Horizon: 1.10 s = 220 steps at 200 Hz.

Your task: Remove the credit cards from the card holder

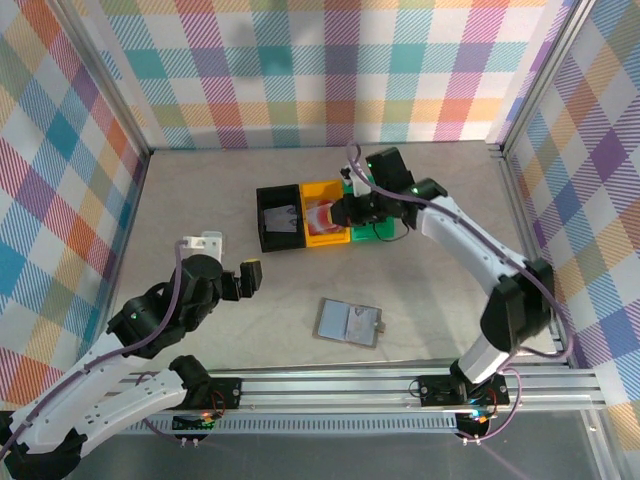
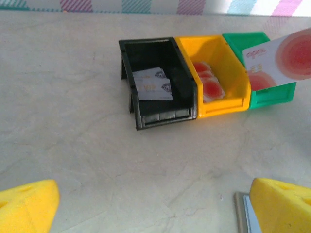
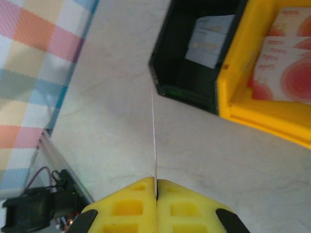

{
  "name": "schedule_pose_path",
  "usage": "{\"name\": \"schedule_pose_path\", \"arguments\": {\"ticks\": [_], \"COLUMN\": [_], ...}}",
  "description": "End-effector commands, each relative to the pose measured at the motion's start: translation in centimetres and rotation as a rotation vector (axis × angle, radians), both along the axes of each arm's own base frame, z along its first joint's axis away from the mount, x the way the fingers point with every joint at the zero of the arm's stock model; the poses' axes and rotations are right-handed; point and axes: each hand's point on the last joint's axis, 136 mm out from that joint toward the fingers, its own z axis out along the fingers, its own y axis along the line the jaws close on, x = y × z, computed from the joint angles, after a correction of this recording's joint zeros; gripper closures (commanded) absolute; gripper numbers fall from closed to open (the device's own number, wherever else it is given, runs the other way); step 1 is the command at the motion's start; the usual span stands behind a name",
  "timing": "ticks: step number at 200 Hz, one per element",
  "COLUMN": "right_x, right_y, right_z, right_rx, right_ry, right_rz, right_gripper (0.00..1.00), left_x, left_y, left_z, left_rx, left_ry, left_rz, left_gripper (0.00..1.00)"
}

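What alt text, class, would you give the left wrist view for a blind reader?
A red-and-white card hangs before the green bin, at the end of a row with a yellow bin and a black bin. The left gripper is open.

The top view looks steeply down from high over the near edge, taking in the whole counter point(image 1: 200, 200) from afar. The left wrist camera sits low and well back, facing the back wall point(image 2: 146, 5). The right wrist camera hangs close above the black bin point(image 3: 170, 63) and yellow bin point(image 3: 233, 87), which all three views share. One red card point(image 2: 279, 58) faces the left camera and lies edge-on to the right.
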Motion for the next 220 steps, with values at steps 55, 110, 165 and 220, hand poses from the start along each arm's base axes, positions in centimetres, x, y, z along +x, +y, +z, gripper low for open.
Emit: {"name": "schedule_pose_path", "arguments": {"ticks": [55,110,165,220], "right_x": [6.9,9.0,8.9,8.9], "right_y": [-0.3,0.2,1.1,1.5], "right_z": [-4.9,-6.9,-8.5,-9.7], "right_rx": [-0.138,-0.141,-0.120,-0.141], "right_ry": [0.081,0.149,0.215,0.243], "right_rz": [-0.046,-0.078,-0.072,-0.087], "right_gripper": [1.00,1.00,1.00,1.00], "left_x": [0.8,0.7,0.7,0.7], "left_y": [0.5,0.1,-0.3,-0.5], "left_z": [0.1,0.0,-0.1,-0.2], "left_rx": [0.006,0.006,0.002,0.003], "left_ry": [-0.023,-0.012,-0.004,0.000], "left_rz": [0.050,0.030,0.011,0.003], "left_gripper": [0.00,0.00,0.00,0.00]}}
